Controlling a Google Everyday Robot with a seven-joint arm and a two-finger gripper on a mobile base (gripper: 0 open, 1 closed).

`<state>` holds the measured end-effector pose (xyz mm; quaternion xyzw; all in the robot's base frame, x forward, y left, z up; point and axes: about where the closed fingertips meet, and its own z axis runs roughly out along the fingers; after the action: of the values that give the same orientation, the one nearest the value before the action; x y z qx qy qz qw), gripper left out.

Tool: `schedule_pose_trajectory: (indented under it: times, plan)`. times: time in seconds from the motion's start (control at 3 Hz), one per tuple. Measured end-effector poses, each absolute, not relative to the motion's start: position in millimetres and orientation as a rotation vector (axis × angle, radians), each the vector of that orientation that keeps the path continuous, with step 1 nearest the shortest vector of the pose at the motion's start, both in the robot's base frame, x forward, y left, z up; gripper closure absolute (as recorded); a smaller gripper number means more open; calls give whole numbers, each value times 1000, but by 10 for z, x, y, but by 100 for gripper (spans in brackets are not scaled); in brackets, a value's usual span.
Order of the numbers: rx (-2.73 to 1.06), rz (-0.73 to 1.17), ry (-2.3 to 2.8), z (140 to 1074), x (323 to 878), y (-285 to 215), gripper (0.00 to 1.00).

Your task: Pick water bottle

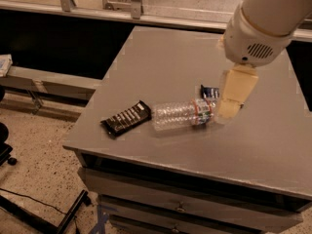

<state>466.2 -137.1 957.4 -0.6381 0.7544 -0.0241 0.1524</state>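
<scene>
Water bottle (178,115), clear, ribbed, sideways (claw (228,112) at its labelled end)

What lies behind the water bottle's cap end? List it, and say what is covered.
A dark blue wrapper lies on the table just behind the water bottle. The tool hangs over the cap end, covering the cap and most of the wrapper.

- The gripper (229,110) hangs over the middle of the table (165,57), at the cap end of the lying water bottle (181,115), and takes up the room there.
- A black snack bar wrapper (126,119) lies just beside the bottle's base, toward the front left corner, closing that end.
- A dark blue wrapper (209,91) sits just behind the neck, partly hidden by the gripper.
- Bare tabletop runs from the bottle's long sides to the back and front edges.
</scene>
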Motion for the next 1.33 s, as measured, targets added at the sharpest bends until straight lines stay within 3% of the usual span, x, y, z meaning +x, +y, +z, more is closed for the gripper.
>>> schedule_pose_trajectory:
  times: [1.33]
  plan:
    - [-1994,133,2174,8680,4718,-737,0]
